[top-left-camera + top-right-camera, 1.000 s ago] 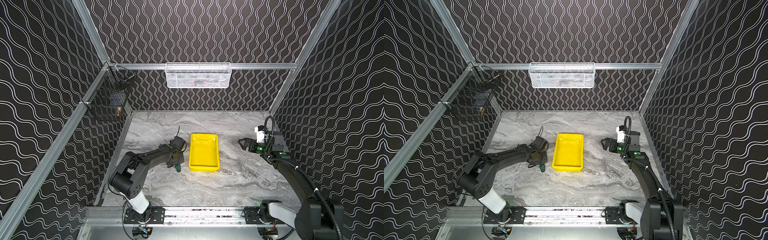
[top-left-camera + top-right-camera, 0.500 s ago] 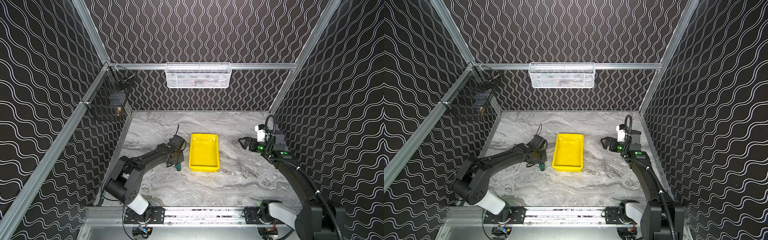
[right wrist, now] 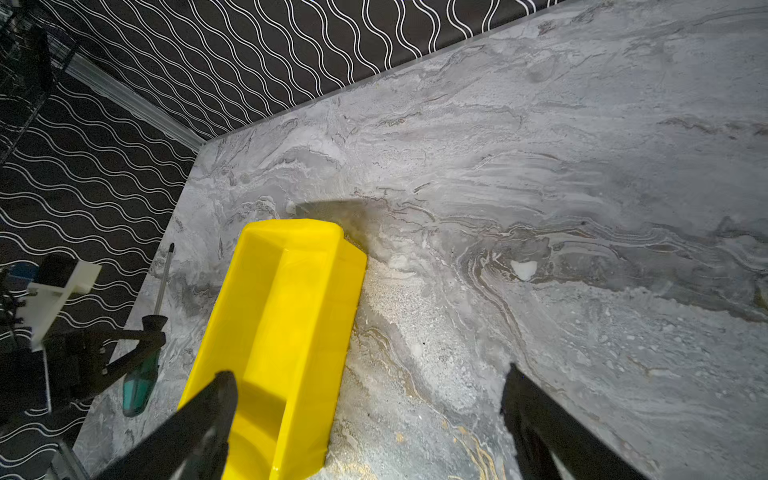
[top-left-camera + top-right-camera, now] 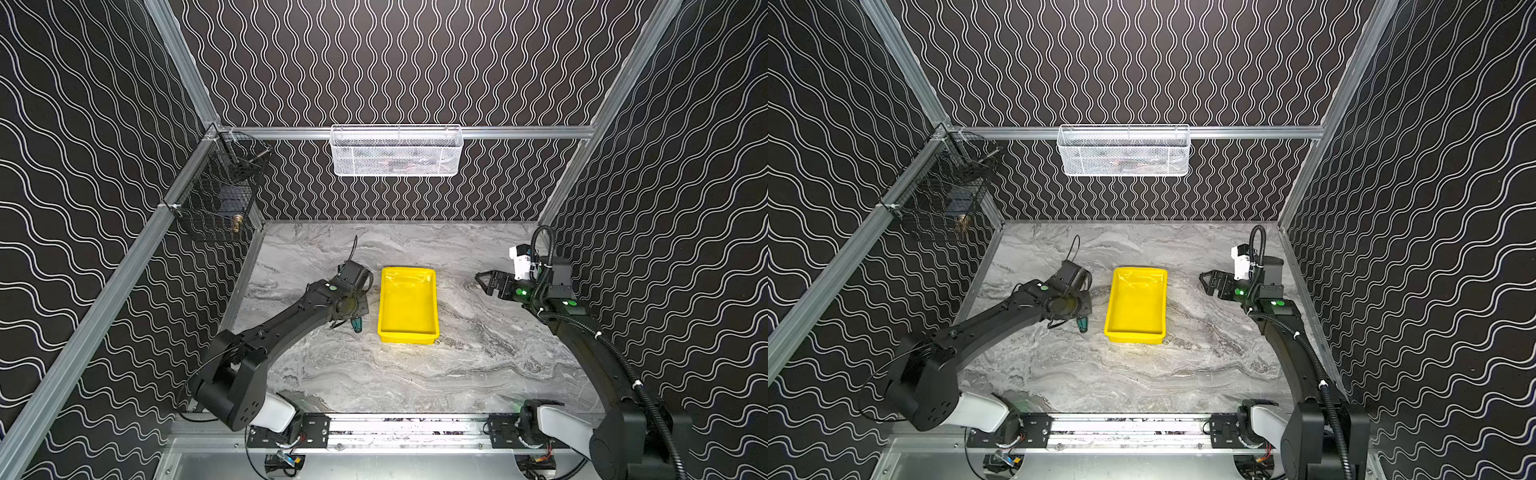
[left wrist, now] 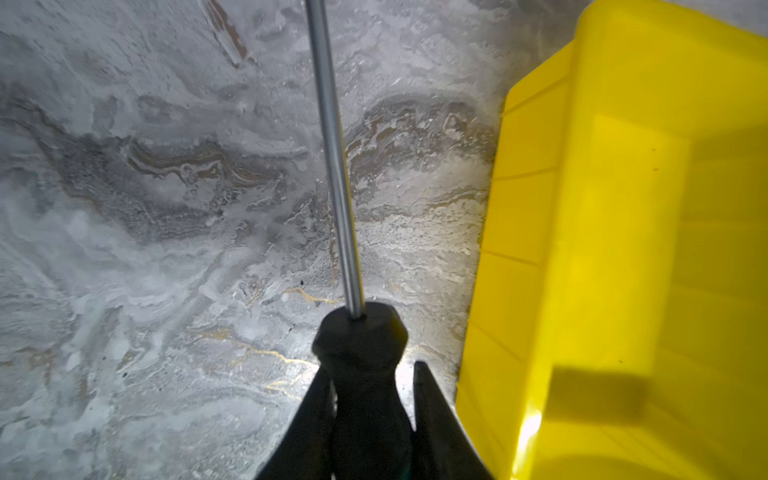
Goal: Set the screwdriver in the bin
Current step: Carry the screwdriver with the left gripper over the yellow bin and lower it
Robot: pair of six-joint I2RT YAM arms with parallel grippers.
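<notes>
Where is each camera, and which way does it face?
Both top views: high at the front, looking down at the table; left arm and right arm show.
Left wrist: looks along the screwdriver, past the left gripper shut on its handle.
Right wrist: looks across the bin, framed by the open right gripper.
Shared: bin and screwdriver.

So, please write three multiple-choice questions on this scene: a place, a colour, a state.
1. Where is the screwdriver relative to the bin? A) inside it B) beside it, outside its wall C) underneath it
2. What colour is the bin? A) red B) white C) yellow
3. What is the state of the right gripper? A) open, empty B) shut on the screwdriver C) shut on the bin
Answers: 1 B, its shaft runs along the bin's outer wall, handle in the shut left gripper; 2 C, bright yellow in every view; 3 A, its jaws stand wide apart, gripping nothing.
</notes>
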